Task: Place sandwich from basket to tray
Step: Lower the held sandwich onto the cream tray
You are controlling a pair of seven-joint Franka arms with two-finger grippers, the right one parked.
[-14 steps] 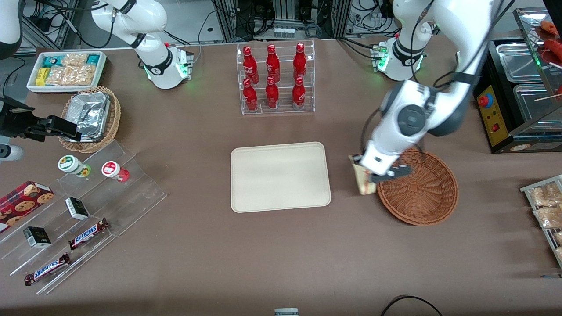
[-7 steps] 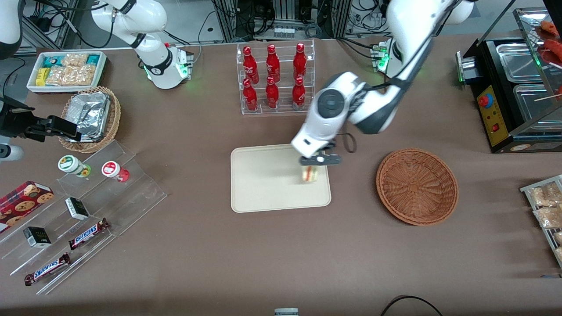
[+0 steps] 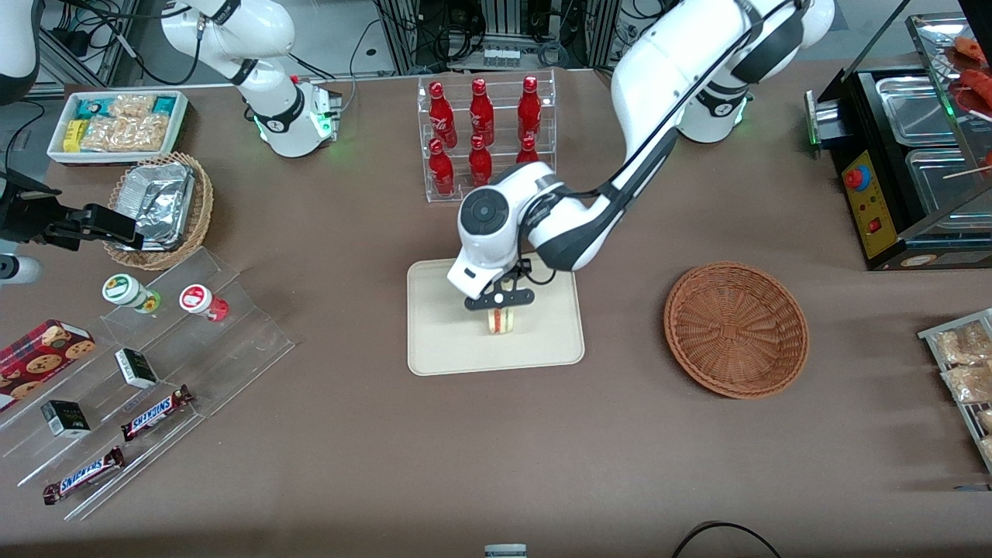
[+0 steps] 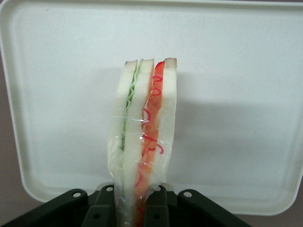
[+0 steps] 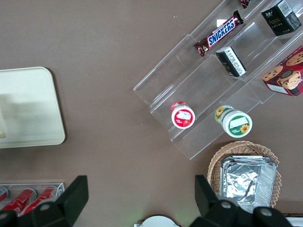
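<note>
The working arm's gripper (image 3: 499,301) hangs over the middle of the tray (image 3: 442,341), its fingers clamped on the sandwich (image 3: 501,320). In the wrist view the gripper (image 4: 137,208) pinches the sandwich (image 4: 142,142) by one end, so the wedge stands on edge with its cut side facing the camera: pale bread slices, a thin green layer between two of them and a red and orange layer between the others, all under clear wrap. The cream tray (image 4: 236,94) spreads out under it. Whether the sandwich's lower end touches the tray or hangs just above it I cannot tell.

The arm itself bends down over the tray's farther edge, its white elbow partly covering the clear rack of red bottles (image 3: 480,139), which stands farther from the front camera than the tray.

The reddish-brown basket (image 3: 736,329) sits on the brown table (image 3: 496,449) toward the working arm's end, well apart from the tray, with nothing in it.

Toward the parked arm's end, a lighter wicker basket with crumpled foil (image 3: 159,205) sits near a white bin of packaged snacks (image 3: 116,124). Nearer the front camera than those, a clear stepped stand (image 3: 232,341) holds two small round tubs (image 3: 128,292), small dark boxes (image 3: 136,366), chocolate bars (image 3: 155,411) and a cookie box (image 3: 39,353).
</note>
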